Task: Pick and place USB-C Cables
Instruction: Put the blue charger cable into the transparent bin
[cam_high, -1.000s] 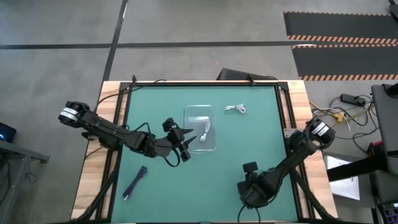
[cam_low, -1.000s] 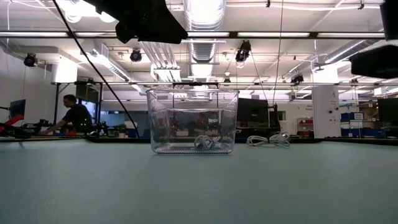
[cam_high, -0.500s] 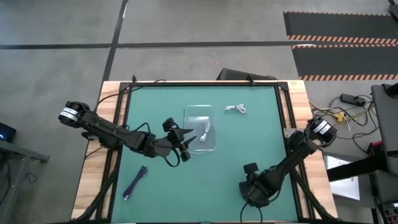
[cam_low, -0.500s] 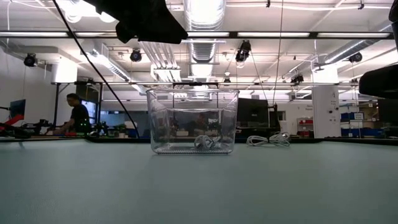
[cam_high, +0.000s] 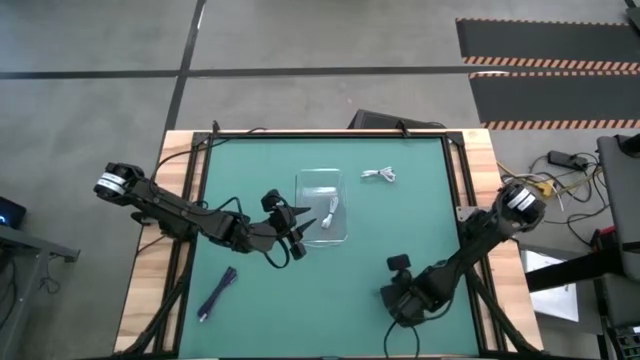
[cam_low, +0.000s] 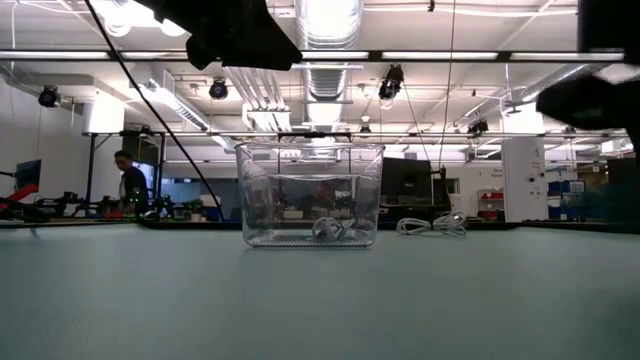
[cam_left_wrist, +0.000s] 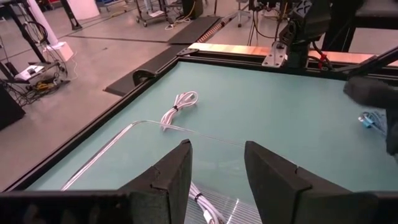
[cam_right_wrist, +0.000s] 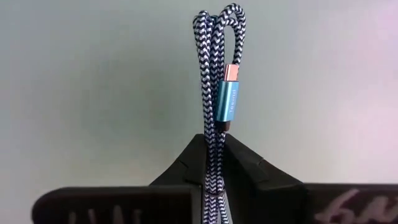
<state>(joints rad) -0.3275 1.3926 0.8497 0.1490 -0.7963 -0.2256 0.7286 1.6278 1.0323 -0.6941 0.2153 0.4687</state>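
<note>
- Teal-blue braided cable (cam_right_wrist: 219, 93) sits pinched between the right gripper (cam_right_wrist: 214, 155) fingers — low over the mat's near right part.
- White cable (cam_high: 333, 213) lies in the clear tray (cam_high: 312, 182); another white cable (cam_high: 379, 175) rests just beside it.
- Purple cable (cam_high: 216, 292) lies near left.
- Left gripper (cam_high: 303, 229) hovers at the tray's left edge, fingers parted, holding nothing.

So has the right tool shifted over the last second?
Yes. The right tool, shut on the teal cable, edged up-table toward the clear tray.
</note>
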